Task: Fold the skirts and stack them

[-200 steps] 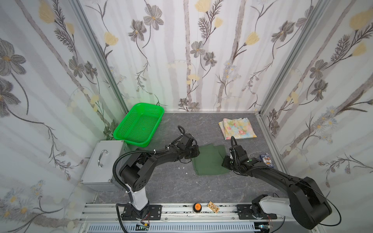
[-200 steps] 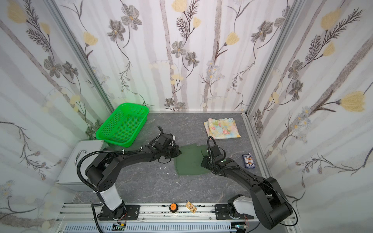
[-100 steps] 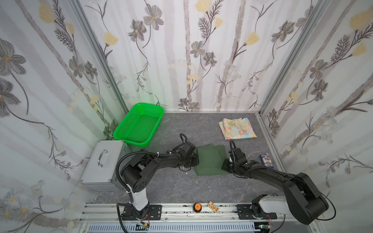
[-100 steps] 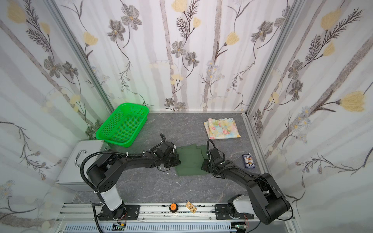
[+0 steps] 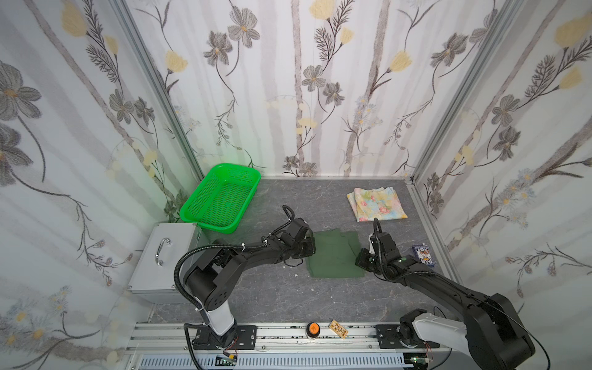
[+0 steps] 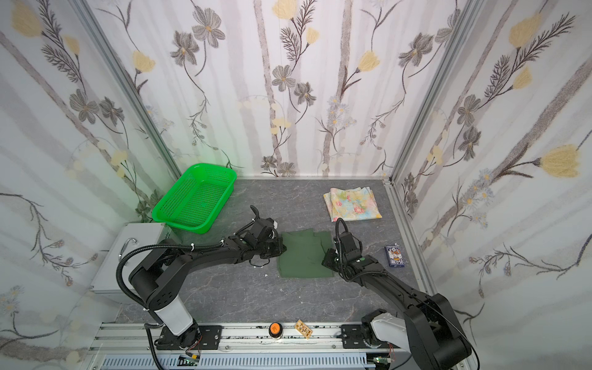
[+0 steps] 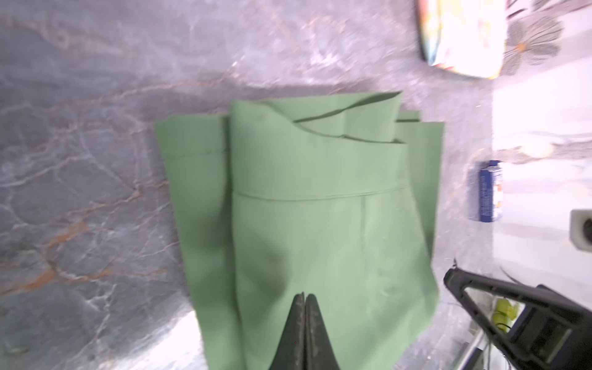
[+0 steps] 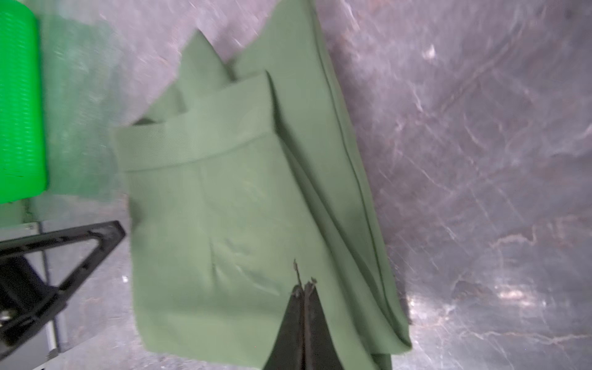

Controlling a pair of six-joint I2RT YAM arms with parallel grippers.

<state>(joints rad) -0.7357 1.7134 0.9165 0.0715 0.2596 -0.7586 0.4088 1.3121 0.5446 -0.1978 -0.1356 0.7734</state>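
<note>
Compared with a second ago, the left jaws are shifted along the olive skirt [image 5: 334, 256] away from its back corner, which is now uncovered, and the cloth is laid flatter. The right jaws are hardly displaced.

The olive skirt is spread folded on the table [image 5: 288, 298] in both top views, near the green basket [image 5: 221, 201] and closer to the arm bases than it is. In the left wrist view its layers [image 7: 320, 224] are seen stacked unevenly, with one folded band across the top.

The left jaws, carried by the left arm [image 5: 250, 256], are placed at the skirt edge nearest the basket. They are pressed fully together, and no cloth is seen between them. The right jaws, carried by the right arm [image 5: 426, 282], are set at the skirt edge farthest from the basket. In the right wrist view they are drawn almost together over the cloth [image 8: 240, 208]; whether a layer is pinched cannot be told.

The floral skirt [image 5: 376, 203] is left folded by the back wall, well apart from the basket and beyond the olive skirt.
</note>
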